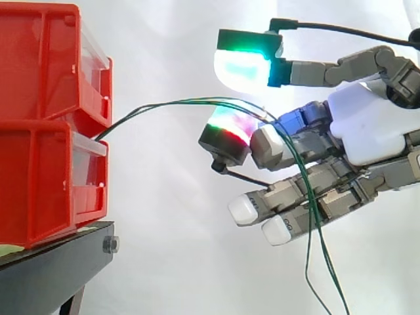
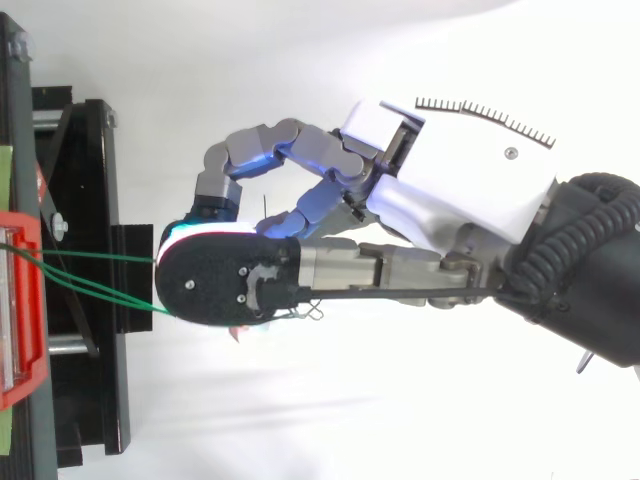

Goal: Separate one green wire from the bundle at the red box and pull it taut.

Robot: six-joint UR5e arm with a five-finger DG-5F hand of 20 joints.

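Three thin green wires (image 1: 170,104) leave the gap between the stacked red bins (image 1: 46,125) and arch right toward my hand (image 1: 367,125). They run under the raised finger with the green-white pad (image 1: 244,64), lie across a lower finger just behind the red-green pad (image 1: 226,131), then hang down past the two straight lower fingers. No pads close on them; the wires are draped, with slack. From above, the three wires (image 2: 100,270) spread from the red bin (image 2: 20,300), one apart from the other two, and vanish under the hand (image 2: 450,190).
The red bins sit on a black stand (image 1: 52,269) at the left, in front of a white curtain. The loose wire ends dangle below the hand toward the bottom edge (image 1: 328,289).
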